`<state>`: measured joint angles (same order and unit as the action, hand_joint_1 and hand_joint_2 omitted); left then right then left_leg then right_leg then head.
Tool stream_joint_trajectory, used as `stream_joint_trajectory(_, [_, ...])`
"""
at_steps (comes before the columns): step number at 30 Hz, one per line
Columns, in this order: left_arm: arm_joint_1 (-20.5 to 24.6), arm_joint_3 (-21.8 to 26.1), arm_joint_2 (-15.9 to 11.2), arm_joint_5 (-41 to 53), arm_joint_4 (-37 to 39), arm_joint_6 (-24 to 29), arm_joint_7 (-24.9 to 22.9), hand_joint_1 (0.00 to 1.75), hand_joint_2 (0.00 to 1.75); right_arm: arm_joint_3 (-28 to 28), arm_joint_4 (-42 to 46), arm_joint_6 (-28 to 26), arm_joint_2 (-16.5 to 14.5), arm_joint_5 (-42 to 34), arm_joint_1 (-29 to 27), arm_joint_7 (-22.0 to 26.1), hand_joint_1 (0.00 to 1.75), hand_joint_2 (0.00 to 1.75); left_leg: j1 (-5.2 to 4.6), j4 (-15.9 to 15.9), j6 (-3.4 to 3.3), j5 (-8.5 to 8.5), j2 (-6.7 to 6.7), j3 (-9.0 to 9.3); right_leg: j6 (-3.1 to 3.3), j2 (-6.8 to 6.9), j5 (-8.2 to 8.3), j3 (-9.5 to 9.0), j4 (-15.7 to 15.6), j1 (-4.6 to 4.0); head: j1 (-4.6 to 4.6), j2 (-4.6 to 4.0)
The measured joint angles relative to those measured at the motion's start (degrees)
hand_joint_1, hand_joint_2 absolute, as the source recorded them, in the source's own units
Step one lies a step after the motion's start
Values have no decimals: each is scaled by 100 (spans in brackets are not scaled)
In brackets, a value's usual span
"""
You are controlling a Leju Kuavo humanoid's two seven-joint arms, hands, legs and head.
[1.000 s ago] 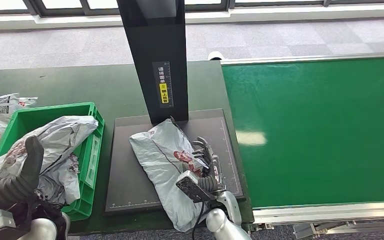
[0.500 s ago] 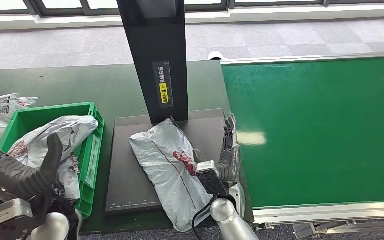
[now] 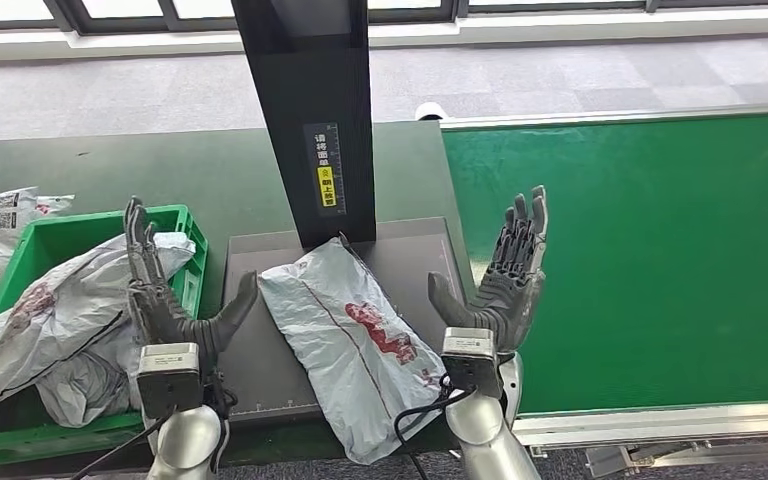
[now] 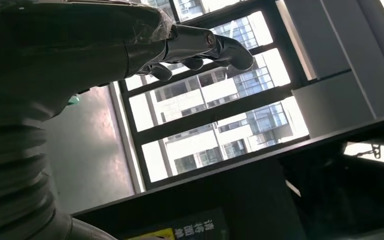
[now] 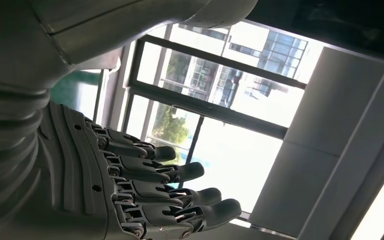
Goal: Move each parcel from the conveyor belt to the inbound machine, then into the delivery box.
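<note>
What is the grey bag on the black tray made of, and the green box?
The grey bag looks like thin, shiny plastic film: it is crinkled and catches the light. The green box looks like hard moulded plastic, with a stiff, smooth rim.

label [image 3: 327,167] on black post (chinese, unreadable)

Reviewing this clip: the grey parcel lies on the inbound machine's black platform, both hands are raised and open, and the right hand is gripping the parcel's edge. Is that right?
Not quite. In the head view the right hand grips nothing: it is raised with fingers spread, beside the grey parcel, apart from it. The parcel does lie on the inbound machine's black platform, and the left hand is raised and open too.
</note>
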<state>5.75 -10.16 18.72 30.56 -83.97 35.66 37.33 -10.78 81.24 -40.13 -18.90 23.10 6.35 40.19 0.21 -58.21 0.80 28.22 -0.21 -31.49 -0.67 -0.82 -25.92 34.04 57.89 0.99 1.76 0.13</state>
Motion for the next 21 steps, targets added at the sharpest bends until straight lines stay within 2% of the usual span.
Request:
stream_joint_trajectory(9, [210, -479, 28, 199, 1020, -234, -71, 0, 175, 13, 316, 0, 17, 3, -47, -2, 0, 175, 0, 0, 0, 0, 1, -1, -1, -3, 1, 1, 0, 0, 1, 0])
stream_joint_trajectory(21, [262, -578, 33, 205, 1347, -289, -99, 0, 175, 16, 397, -1, 19, 2, -64, -2, 0, 175, 0, 0, 0, 0, 1, -1, 0, -4, 1, 3, 0, 0, 1, 0])
